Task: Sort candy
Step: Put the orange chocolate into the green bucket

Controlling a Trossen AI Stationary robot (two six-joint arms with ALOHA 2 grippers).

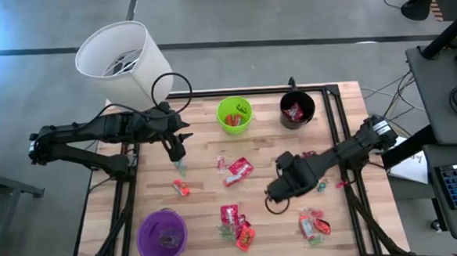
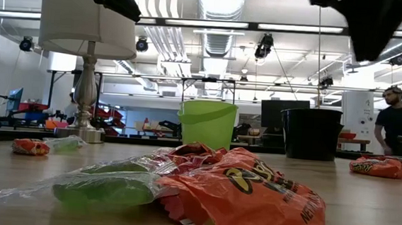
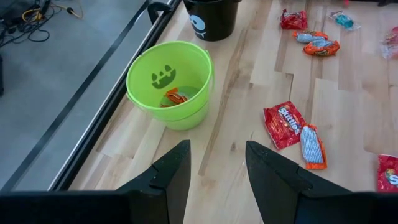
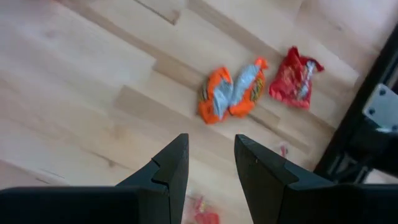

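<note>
On the wooden surface (image 1: 205, 211) candy (image 1: 238, 170) lies scattered mid-table and toward the near right. We judge it light, crinkly, slippery; pinch a packet's middle. The left gripper (image 3: 216, 163) and right gripper (image 4: 211, 157) stand parted, empty.

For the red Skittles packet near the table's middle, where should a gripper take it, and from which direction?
The red Skittles packet lies flat on the table, with a smaller wrapped candy touching one edge. Probably best to come straight down and pinch across its narrower width near the free end, away from that neighbour.
</note>
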